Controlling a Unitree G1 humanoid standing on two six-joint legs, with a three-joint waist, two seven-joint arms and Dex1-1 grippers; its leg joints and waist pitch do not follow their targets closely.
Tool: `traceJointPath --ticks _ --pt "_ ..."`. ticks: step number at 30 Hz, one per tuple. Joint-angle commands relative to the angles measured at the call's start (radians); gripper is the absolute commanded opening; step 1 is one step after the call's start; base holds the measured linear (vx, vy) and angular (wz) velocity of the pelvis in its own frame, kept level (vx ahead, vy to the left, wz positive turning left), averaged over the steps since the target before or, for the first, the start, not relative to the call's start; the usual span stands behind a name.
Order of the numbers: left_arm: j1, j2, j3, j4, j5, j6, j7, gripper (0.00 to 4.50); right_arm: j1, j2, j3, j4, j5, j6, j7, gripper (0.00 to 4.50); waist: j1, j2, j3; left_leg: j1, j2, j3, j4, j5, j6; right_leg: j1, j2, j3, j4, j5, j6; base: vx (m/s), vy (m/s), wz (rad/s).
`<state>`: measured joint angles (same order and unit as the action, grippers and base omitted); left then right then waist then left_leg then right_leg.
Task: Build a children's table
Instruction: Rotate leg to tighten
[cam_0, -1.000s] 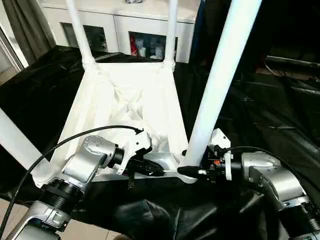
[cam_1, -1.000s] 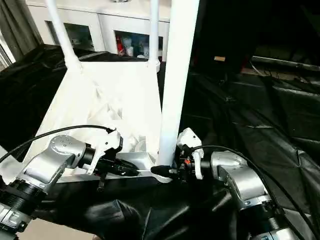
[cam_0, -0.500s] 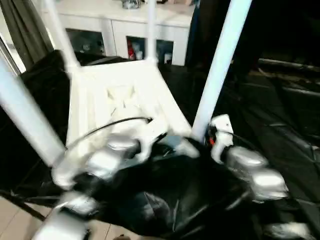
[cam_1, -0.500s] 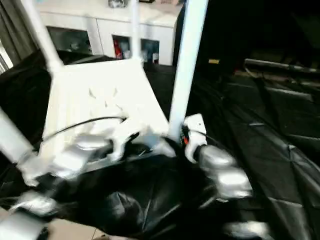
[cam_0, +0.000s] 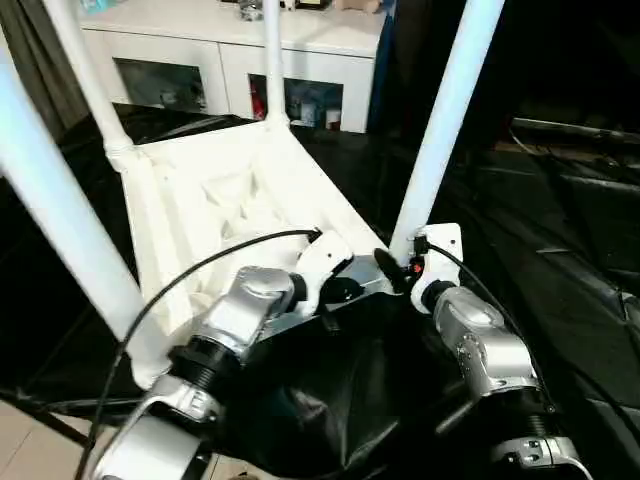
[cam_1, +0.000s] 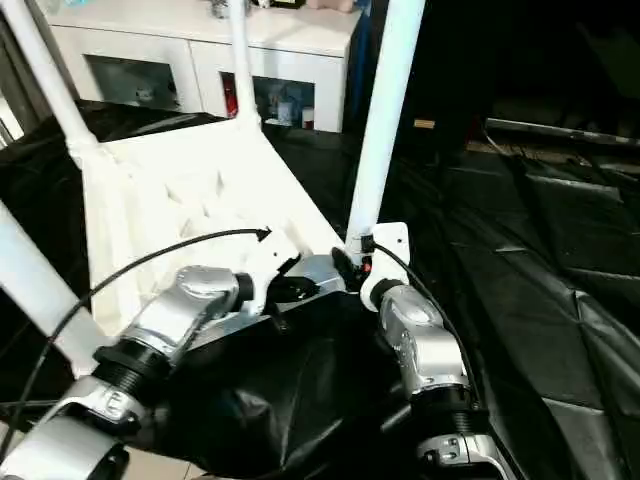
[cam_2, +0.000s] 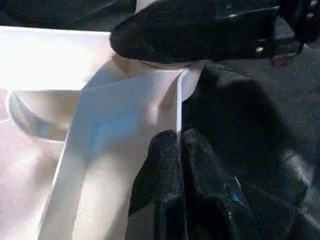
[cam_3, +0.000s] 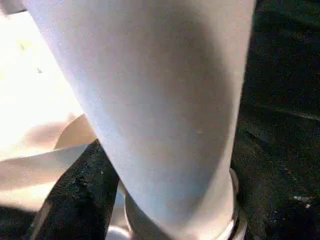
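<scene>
Four legs cut off above | left pincer closed on tabletop rim | right pincer grip unclear

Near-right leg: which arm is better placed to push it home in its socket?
Right, probably. The right gripper sits at the base of the near-right leg, by its corner socket. The left gripper is pinched shut on the table top rim beside it, better used steadying the top.
</scene>
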<state>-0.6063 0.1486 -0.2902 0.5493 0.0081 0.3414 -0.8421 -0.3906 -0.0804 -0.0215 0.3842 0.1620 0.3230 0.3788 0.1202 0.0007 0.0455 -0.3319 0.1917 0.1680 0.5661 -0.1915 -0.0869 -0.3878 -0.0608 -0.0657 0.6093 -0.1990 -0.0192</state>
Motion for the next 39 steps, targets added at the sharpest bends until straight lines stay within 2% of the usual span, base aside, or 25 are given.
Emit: traceJointPath --ticks 1,2,4,5,7,10,11,13,15,17,19,21,25,26,28,30,33,36,38,39 --pt "0.018 0.014 -0.029 -0.032 -0.016 -0.007 -0.064 0.0 0.039 -0.029 0.152 -0.056 0.03 0.052 0.199 3.56 0.004 0.001 -0.054 -0.014 0.034 -0.013 -0.064 -0.17 0.019 0.049 -0.085 0.054 -0.082 -0.203 -0.143 0.0 0.0 0.0" --pt "0.028 0.037 -0.035 -0.047 -0.023 -0.001 -0.101 0.0 0.057 -0.081 0.184 -0.1 0.038 0.057 0.283 3.56 0.003 -0.001 -0.055 -0.016 0.031 -0.01 -0.059 -0.156 0.034 0.053 -0.082 0.054 -0.079 -0.161 -0.148 0.0 0.0 0.0" --pt "0.034 0.054 -0.043 -0.056 -0.027 -0.012 -0.134 0.0 0.069 -0.113 0.195 -0.13 0.054 0.065 0.336 3.56 0.003 -0.002 -0.054 -0.019 0.031 -0.01 -0.059 -0.14 0.045 0.055 -0.083 0.054 -0.077 -0.134 -0.155 0.0 0.0 0.0" --pt "0.048 0.089 -0.06 -0.079 -0.037 -0.022 -0.205 0.0 0.086 -0.17 0.198 -0.182 0.091 0.082 0.424 3.56 0.006 -0.005 -0.053 -0.017 0.032 -0.01 -0.059 -0.134 0.057 0.056 -0.084 0.053 -0.078 -0.135 -0.161 0.0 0.0 0.0" --pt "0.053 0.104 -0.067 -0.09 -0.041 -0.022 -0.234 0.0 0.093 -0.192 0.198 -0.201 0.104 0.087 0.458 3.56 0.006 -0.003 -0.052 -0.015 0.033 -0.009 -0.06 -0.148 0.06 0.053 -0.084 0.052 -0.08 -0.168 -0.165 0.0 0.0 0.0" --pt "0.075 0.168 -0.088 -0.152 -0.075 -0.008 -0.368 0.0 0.121 -0.29 0.217 -0.289 0.157 0.109 0.634 3.56 0.014 -0.007 -0.048 -0.014 0.038 -0.011 -0.063 -0.165 0.059 0.052 -0.086 0.053 -0.084 -0.229 -0.158 0.0 0.0 0.0" --pt "0.079 0.183 -0.095 -0.169 -0.083 -0.001 -0.399 0.0 0.126 -0.31 0.222 -0.303 0.162 0.113 0.668 3.56 0.016 -0.015 -0.05 -0.012 0.04 -0.01 -0.063 -0.163 0.062 0.052 -0.086 0.053 -0.084 -0.23 -0.156 0.0 0.0 0.0" --pt "0.09 0.211 -0.098 -0.206 -0.103 0.025 -0.442 0.0 0.127 -0.346 0.234 -0.312 0.165 0.114 0.719 3.56 0.027 -0.01 -0.048 -0.011 0.043 -0.01 -0.063 -0.16 0.064 0.046 -0.086 0.053 -0.079 -0.231 -0.166 0.0 0.0 0.0" --pt "0.101 0.225 -0.096 -0.228 -0.116 0.033 -0.461 0.0 0.125 -0.37 0.244 -0.311 0.165 0.106 0.755 3.56 0.034 -0.014 -0.048 -0.007 0.044 -0.007 -0.061 -0.153 0.064 0.042 -0.088 0.054 -0.079 -0.219 -0.178 0.0 0.0 0.0" --pt "0.112 0.239 -0.096 -0.242 -0.117 0.036 -0.469 0.0 0.115 -0.375 0.256 -0.29 0.149 0.089 0.771 3.56 0.036 -0.018 -0.049 -0.009 0.043 -0.006 -0.059 -0.141 0.062 0.043 -0.087 0.055 -0.073 -0.18 -0.194 0.0 0.0 0.0" --pt "0.116 0.242 -0.094 -0.247 -0.118 0.039 -0.47 0.0 0.108 -0.373 0.261 -0.28 0.14 0.082 0.774 3.56 0.036 -0.017 -0.048 -0.012 0.042 -0.008 -0.061 -0.151 0.055 0.045 -0.089 0.053 -0.075 -0.214 -0.185 0.0 0.0 0.0" --pt "0.124 0.247 -0.092 -0.254 -0.116 0.042 -0.475 0.0 0.095 -0.365 0.269 -0.265 0.13 0.078 0.772 3.24 0.036 -0.019 -0.048 -0.013 0.04 -0.008 -0.06 -0.149 0.05 0.046 -0.09 0.053 -0.078 -0.241 -0.173 0.0 0.0 0.0" --pt "0.132 0.262 -0.092 -0.267 -0.115 0.052 -0.48 0.0 0.088 -0.362 0.286 -0.266 0.126 0.082 0.777 3.06 0.035 -0.019 -0.052 -0.016 0.039 -0.008 -0.057 -0.111 0.055 0.048 -0.087 0.052 -0.071 -0.185 -0.171 0.0 0.0 0.0" --pt "0.133 0.265 -0.092 -0.268 -0.114 0.052 -0.48 0.0 0.089 -0.362 0.288 -0.269 0.125 0.082 0.778 2.83 0.035 -0.017 -0.053 -0.016 0.038 -0.009 -0.056 -0.101 0.057 0.049 -0.086 0.052 -0.068 -0.166 -0.174 0.0 0.0 0.0" --pt "0.134 0.266 -0.091 -0.268 -0.112 0.052 -0.478 0.0 0.091 -0.361 0.29 -0.27 0.123 0.081 0.779 2.76 0.035 -0.018 -0.054 -0.016 0.037 -0.007 -0.055 -0.095 0.059 0.049 -0.085 0.052 -0.067 -0.149 -0.179 0.0 0.0 0.0" --pt "0.132 0.264 -0.09 -0.264 -0.108 0.051 -0.471 0.0 0.097 -0.363 0.292 -0.266 0.118 0.073 0.78 2.63 0.035 -0.015 -0.054 -0.017 0.037 -0.007 -0.054 -0.095 0.059 0.049 -0.084 0.052 -0.067 -0.143 -0.181 0.0 0.0 0.0" --pt "0.124 0.25 -0.088 -0.251 -0.097 0.051 -0.444 0.0 0.109 -0.361 0.285 -0.259 0.114 0.065 0.765 2.35 0.035 -0.01 -0.053 -0.016 0.037 -0.008 -0.055 -0.117 0.05 0.049 -0.085 0.051 -0.069 -0.158 -0.183 0.0 0.0 0.0" --pt "0.115 0.23 -0.08 -0.238 -0.086 0.055 -0.398 0.0 0.12 -0.343 0.271 -0.246 0.108 0.062 0.719 2.23 0.036 -0.011 -0.05 -0.014 0.037 -0.008 -0.057 -0.144 0.043 0.046 -0.086 0.051 -0.076 -0.211 -0.173 0.0 0.0 0.0" --pt "0.096 0.197 -0.057 -0.203 -0.072 0.057 -0.323 0.0 0.12 -0.298 0.243 -0.208 0.095 0.062 0.628 2.17 0.035 -0.001 -0.044 -0.011 0.035 -0.01 -0.061 -0.189 0.028 0.044 -0.087 0.051 -0.088 -0.3 -0.156 0.0 0.0 0.0" --pt "0.079 0.171 -0.04 -0.173 -0.062 0.058 -0.265 0.0 0.118 -0.262 0.222 -0.181 0.084 0.07 0.554 2.15 0.032 -0.004 -0.041 -0.009 0.034 -0.009 -0.064 -0.21 0.024 0.043 -0.086 0.049 -0.094 -0.343 -0.146 0.0 0.0 0.0"
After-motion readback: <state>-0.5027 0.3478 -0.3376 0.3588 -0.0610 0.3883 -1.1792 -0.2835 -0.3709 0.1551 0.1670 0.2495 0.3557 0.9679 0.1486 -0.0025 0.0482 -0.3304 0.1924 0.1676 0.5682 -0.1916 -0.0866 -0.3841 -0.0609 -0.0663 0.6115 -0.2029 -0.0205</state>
